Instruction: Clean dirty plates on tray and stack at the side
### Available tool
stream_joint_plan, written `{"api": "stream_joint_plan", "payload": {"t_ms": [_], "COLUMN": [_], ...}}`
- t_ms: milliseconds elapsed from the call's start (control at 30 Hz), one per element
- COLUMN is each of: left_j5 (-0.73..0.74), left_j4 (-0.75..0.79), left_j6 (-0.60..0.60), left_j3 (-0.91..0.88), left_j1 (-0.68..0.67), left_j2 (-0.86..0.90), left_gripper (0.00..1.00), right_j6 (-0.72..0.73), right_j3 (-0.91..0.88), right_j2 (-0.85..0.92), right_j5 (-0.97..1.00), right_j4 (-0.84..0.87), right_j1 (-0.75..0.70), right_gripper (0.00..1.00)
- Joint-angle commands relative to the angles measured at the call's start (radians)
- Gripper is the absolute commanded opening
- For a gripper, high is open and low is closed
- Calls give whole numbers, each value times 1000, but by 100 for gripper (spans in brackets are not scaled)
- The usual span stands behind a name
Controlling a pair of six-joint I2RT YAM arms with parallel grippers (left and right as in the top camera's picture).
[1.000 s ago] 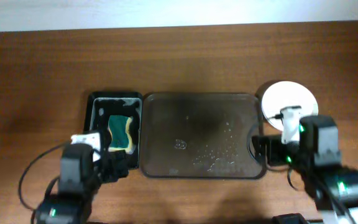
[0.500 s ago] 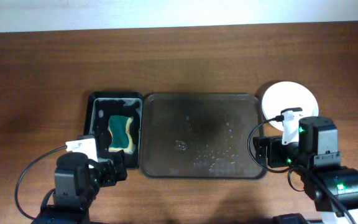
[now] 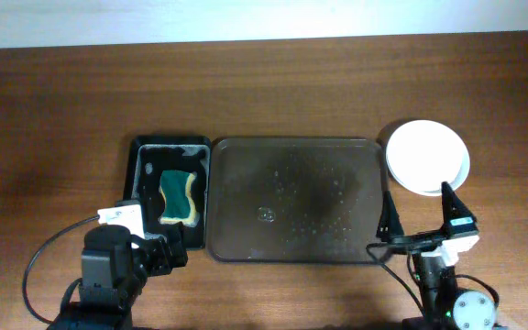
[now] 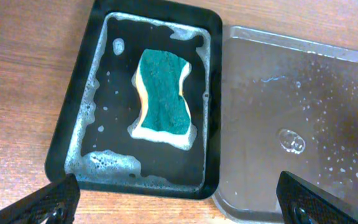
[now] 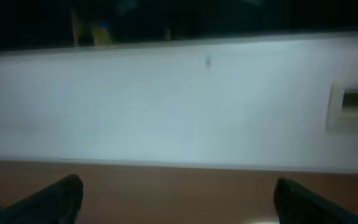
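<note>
The white plates [image 3: 427, 158] lie stacked on the table to the right of the dark brown tray [image 3: 293, 151], which holds only water drops and also shows in the left wrist view [image 4: 303, 87]. My left gripper [image 3: 159, 249] is open and empty near the front edge of the black sponge tray; its fingertips [image 4: 179, 202] frame that tray's front rim. My right gripper [image 3: 420, 218] is open and empty, raised and pointing level toward the far wall; in the right wrist view its fingertips [image 5: 176, 199] frame only tabletop and wall. The mint-green plate does not show separately.
A small black tray [image 3: 171, 151] with foam and a green-yellow sponge [image 3: 178, 196] sits against the brown tray's left side; the sponge also shows in the left wrist view [image 4: 161, 93]. A white wall borders the table's far edge [image 5: 179, 99].
My right arm rose a little and tipped its gripper up level, uncovering the plate stack. My left arm drew back slightly a second ago and then stayed still.
</note>
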Motion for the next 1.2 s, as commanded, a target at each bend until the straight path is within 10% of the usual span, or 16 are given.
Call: {"api": "stream_joint_plan", "payload": {"t_ms": [0, 167, 900, 1167], "left_j5": [8, 7, -51, -58], "left_j4": [1, 1, -5, 410], "left_j6": [16, 16, 16, 16], "left_j3": [-5, -5, -31, -481], "left_j1": [3, 3, 3, 41], "left_j2": [-4, -4, -87, -521], "left_gripper": [99, 99, 99, 100], "right_j6": [1, 1, 1, 1], "right_j3": [-100, -100, -100, -100], "right_j2": [-11, -11, -11, -11], "right_j5": [9, 8, 8, 9], "right_j4": [108, -216, -215, -215], "right_j1": [-3, -3, -3, -3], "right_gripper": [99, 99, 99, 99]}}
